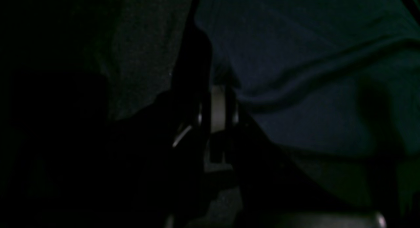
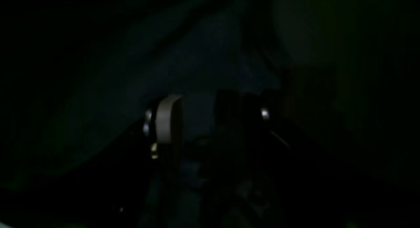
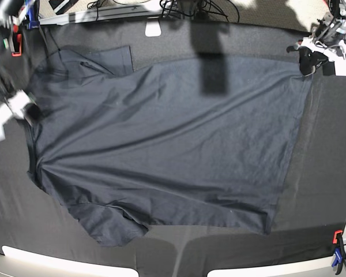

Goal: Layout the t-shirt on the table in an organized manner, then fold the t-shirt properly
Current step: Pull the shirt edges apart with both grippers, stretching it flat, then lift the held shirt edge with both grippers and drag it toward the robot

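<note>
Left gripper (image 3: 307,63): clamped on the hem corner of the dark navy-grey cotton t-shirt (image 3: 161,144) | Right gripper (image 3: 30,115): jaws apart at collar edge | Shirt spread across the black cloth table (image 3: 334,173) | Advice: close right, then pull taut evenly.

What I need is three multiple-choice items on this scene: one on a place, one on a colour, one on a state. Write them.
1. In the base view, the sleeves of the plain short-sleeved cotton t-shirt lie toward: A the left; B the right; C the middle.
2. The t-shirt's colour: A white; B dark navy-grey; C red.
3. The left gripper is: A wide open; B out of view; C shut at the shirt's hem corner.
Key: 1 A, both sleeves spread at the left end; 2 B, slightly bluer than the matte black cloth table; 3 C, its jaws meet on the fabric edge.
</note>
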You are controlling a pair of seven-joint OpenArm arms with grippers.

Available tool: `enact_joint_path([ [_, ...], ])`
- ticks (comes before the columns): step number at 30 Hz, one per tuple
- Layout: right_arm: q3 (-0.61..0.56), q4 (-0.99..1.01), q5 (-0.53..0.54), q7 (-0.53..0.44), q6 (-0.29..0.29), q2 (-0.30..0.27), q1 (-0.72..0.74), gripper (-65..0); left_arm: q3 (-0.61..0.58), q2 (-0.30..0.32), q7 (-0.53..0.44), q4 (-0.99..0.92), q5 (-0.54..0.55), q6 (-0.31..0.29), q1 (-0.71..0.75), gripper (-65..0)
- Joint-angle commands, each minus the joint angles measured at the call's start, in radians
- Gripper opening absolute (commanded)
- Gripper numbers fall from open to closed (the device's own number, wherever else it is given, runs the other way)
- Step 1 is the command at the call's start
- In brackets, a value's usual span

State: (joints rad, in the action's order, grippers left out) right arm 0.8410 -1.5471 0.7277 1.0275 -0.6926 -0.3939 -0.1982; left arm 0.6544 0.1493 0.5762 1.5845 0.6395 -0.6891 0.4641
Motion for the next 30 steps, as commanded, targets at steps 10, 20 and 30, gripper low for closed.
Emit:
enact_joint_path([
  [10, 0.088, 0.052, 0.010, 0.058, -0.006, -0.015, -0.104, -36.3, 0.004, 0.015, -0.023, 0.012, 0.017, -0.009, -0.021, -65.0],
  [20, 0.088, 0.201, 0.010, 0.058, -0.003, -0.013, -0.095, -36.3, 0.004, 0.015, -0.023, 0.012, 0.017, -0.009, -0.021, -65.0],
  [30, 0.027, 0.246, 0.012, 0.035, -0.006, -0.016, -0.084, -36.4, 0.004, 0.015, -0.024, 0.012, 0.017, -0.009, -0.021, -65.0],
])
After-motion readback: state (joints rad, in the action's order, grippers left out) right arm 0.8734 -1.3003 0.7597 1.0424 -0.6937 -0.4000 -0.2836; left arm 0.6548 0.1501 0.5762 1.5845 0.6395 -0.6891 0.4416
